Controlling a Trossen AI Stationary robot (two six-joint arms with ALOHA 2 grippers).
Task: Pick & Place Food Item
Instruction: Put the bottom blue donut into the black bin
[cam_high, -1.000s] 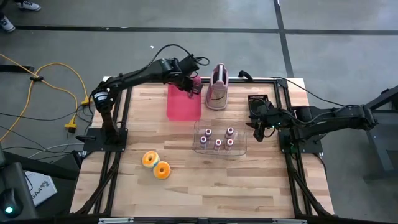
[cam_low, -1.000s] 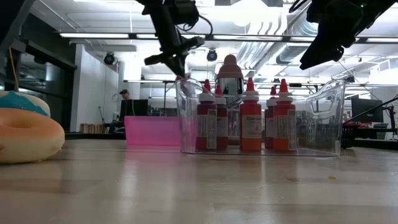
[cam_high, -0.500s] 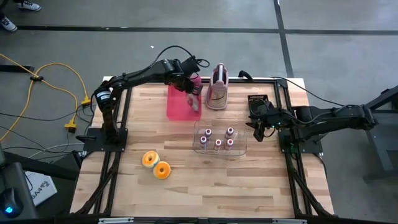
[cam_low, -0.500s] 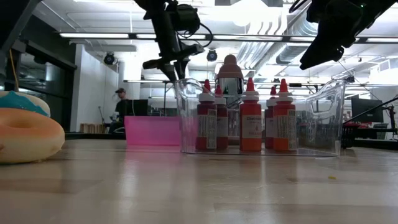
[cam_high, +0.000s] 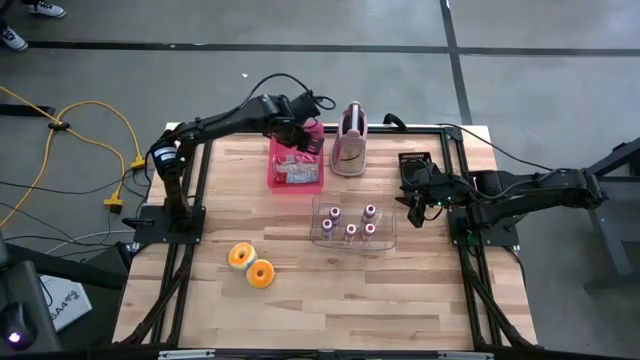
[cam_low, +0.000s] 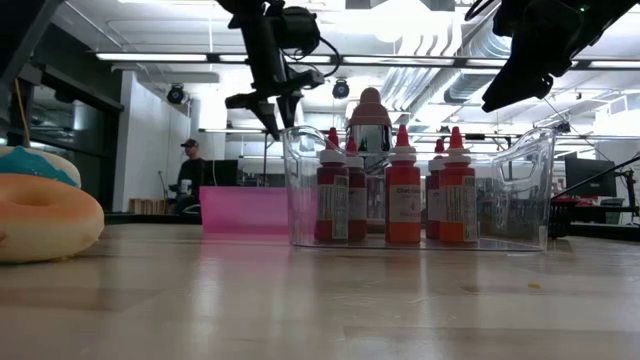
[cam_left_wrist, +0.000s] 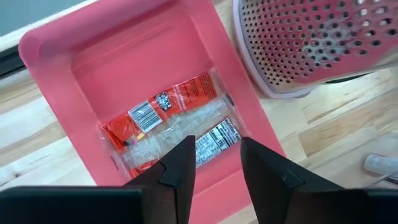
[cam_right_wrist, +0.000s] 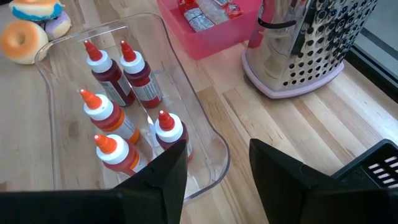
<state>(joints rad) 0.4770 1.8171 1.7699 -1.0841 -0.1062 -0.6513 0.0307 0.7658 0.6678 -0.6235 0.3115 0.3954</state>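
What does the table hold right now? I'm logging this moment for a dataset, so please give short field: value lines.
left gripper: open, above the pink tray, holding nothing
snack packet: lying flat inside the pink tray
right gripper: open, hovering beside the clear bin
clear bin contents: five sauce bottles, upright
grater: upright, right of the pink tray
donuts: two, on the wooden table, near the front left

The wooden counter (cam_high: 300, 300) carries a pink tray (cam_high: 296, 165) (far side), a perforated grater (cam_high: 348, 145), a clear bin (cam_high: 352, 222) and two donuts (cam_high: 251, 264).
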